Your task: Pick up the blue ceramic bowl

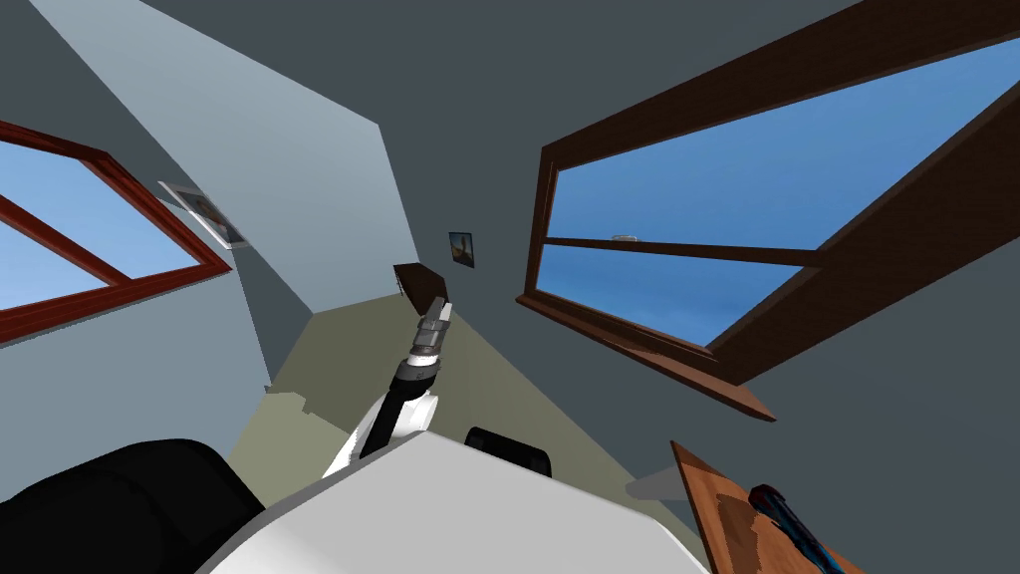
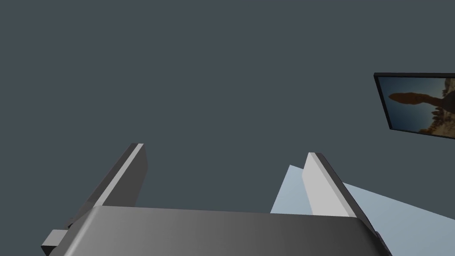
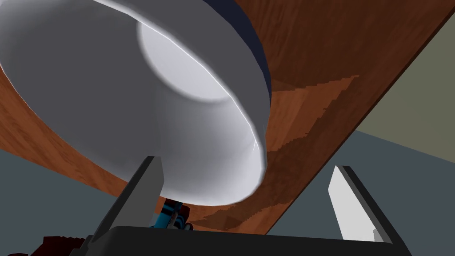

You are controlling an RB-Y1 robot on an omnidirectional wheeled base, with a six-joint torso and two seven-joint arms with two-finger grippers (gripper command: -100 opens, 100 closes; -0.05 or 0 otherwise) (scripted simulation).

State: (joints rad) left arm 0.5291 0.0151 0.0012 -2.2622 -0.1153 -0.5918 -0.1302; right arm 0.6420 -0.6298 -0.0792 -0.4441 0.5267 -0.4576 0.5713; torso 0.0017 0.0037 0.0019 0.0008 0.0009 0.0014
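Wood-grained tabletop (image 3: pixel 311 66) bears a smooth round bowl (image 3: pixel 111 89), white inside; left fingers (image 2: pixel 126 178), right fingers (image 3: pixel 146 182) spread.

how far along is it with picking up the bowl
Done: right end effector sits at the bowl, white inside, dark blue outside, on the wooden table. In hand: its open fingers seem to bracket the near rim, not yet shut. To do: close and lift. Left end effector hangs open, away from it.
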